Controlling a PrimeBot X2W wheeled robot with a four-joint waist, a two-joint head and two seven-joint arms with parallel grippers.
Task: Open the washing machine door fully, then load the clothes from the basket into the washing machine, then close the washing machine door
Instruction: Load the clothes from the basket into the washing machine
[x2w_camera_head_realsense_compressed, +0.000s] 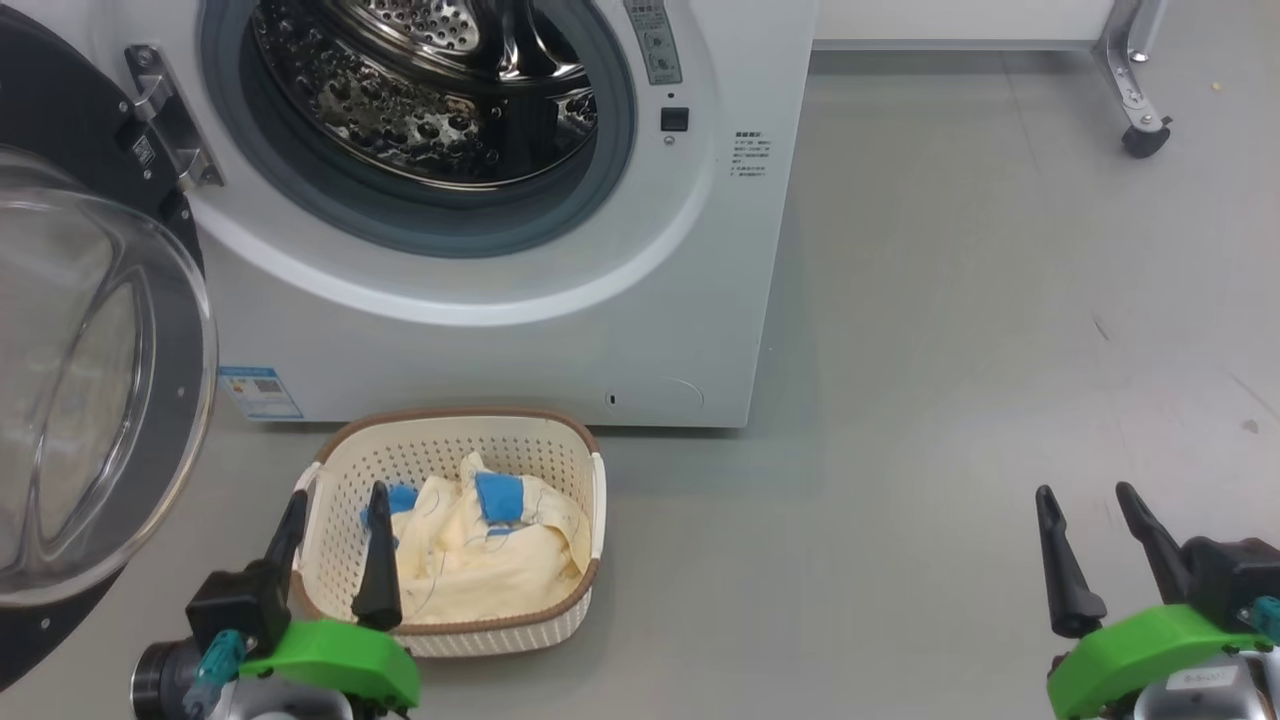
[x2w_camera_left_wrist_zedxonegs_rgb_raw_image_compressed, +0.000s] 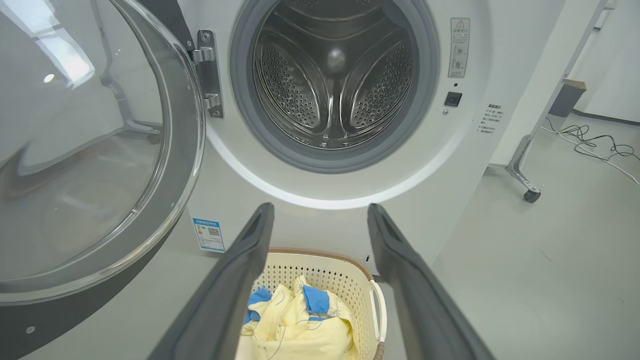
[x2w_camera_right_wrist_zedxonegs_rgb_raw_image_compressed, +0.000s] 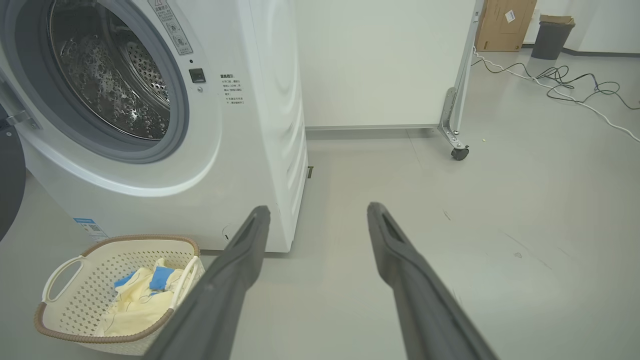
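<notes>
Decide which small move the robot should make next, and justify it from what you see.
Probably lower the left gripper onto the clothes in the basket. The washing machine door stands wide open, the drum looks empty, and the left gripper hovers open by the basket; the right gripper is off over bare floor.

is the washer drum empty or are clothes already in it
Empty, as far as it shows: the drum has only bare perforated steel inside, and the clothes lie heaped in the basket.

Left gripper (x2w_camera_head_realsense_compressed: 337, 491) and right gripper (x2w_camera_head_realsense_compressed: 1084, 489) gape wide, apparently empty.
</notes>
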